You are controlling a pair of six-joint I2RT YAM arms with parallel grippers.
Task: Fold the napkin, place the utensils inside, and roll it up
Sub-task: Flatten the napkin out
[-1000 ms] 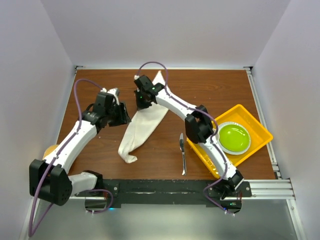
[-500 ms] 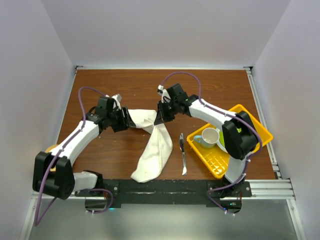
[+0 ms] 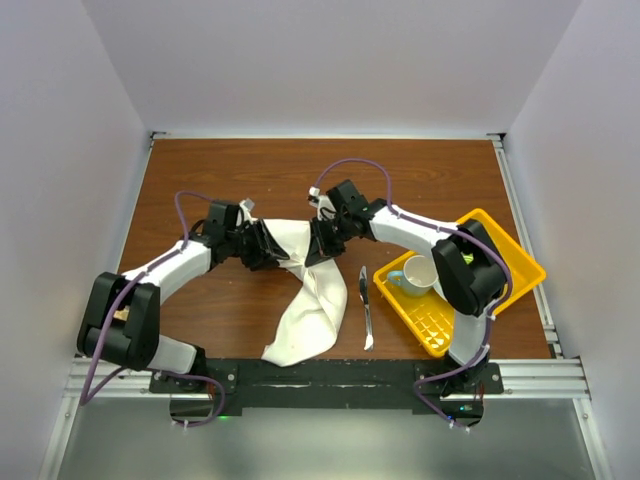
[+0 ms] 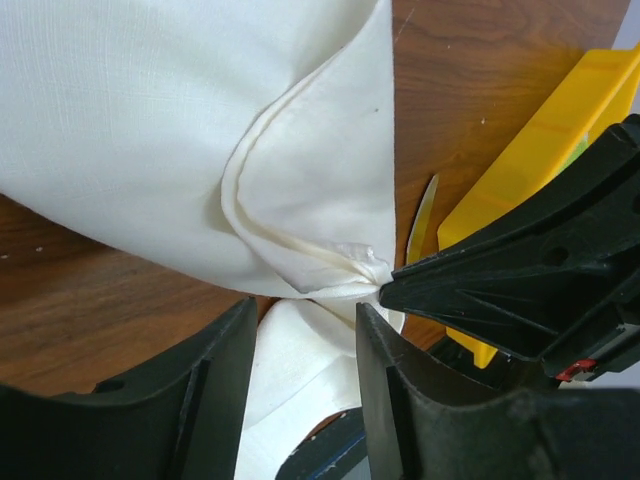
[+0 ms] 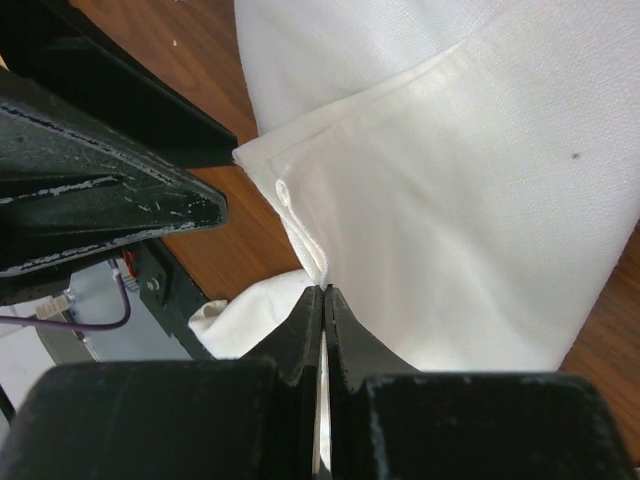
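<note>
**top external.** napkin (image 3: pixel 305 300): white cloth, top edge strung between the two grippers, the rest draping away from them toward the arm bases in one long strip. right gripper (image 3: pixel 318 240): fingers together, pinching the upper corner of the cloth. left gripper (image 3: pixel 272 248): just beside that corner on the other side, tips pointing at the right gripper. both arms are about equally near the held corner. knife (image 3: pixel 366 305): flat on the table, beyond the right gripper's side of the cloth, long axis running roughly parallel to the draped strip, apart from it and untouched. yellow tray (image 3: pixel 520 255): further out past the knife.

**left wrist.** left fingers (image 4: pixel 215 380): apart, with cloth showing in the gap but not pinched. napkin (image 4: pixel 150 120): spreads ahead of the tips; its bunched corner sits straight in front of the gap, held in the tip of the right gripper (image 4: pixel 388 290), which comes in from the side.

**right wrist.** right gripper (image 5: pixel 322 300): fingers pressed together on the hem. napkin (image 5: pixel 480 180): fans out ahead and to one side of the tips. left fingers (image 5: pixel 120 215): on the other side, tips close to the free hem corner.

**judgement.** the coming move depends on the left gripper closing on the hem directly ahead of it.
</note>
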